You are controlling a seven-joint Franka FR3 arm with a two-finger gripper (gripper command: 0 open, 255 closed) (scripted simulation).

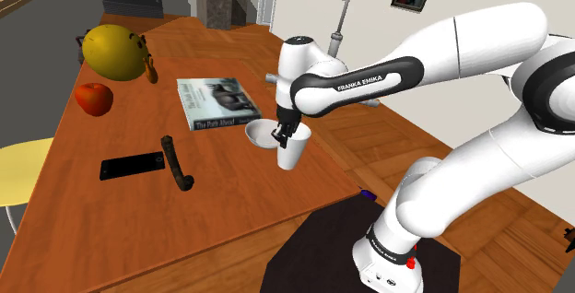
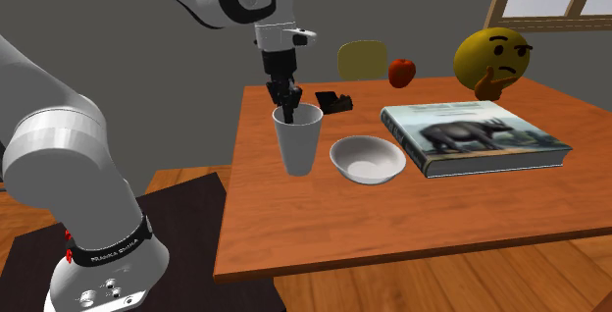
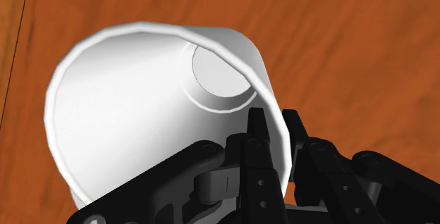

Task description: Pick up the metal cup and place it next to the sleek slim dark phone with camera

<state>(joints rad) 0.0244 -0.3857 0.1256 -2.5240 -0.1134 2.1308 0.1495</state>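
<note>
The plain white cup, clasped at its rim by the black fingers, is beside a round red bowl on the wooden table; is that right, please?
No: the round bowl is white, not red, as the second exterior view shows. The rest holds: the black fingers clasp the rim of the plain white cup, beside that bowl on the wooden table.

from the second exterior view, the phone [image 2: 336,101] sat to the right of the white cup [image 2: 297,141] and the claw [image 2: 288,115]. the yellow chair [image 1: 18,167] was cut off by the shoulder view's left edge. lettering on the book [image 1: 218,100] was too small to read fully.
</note>
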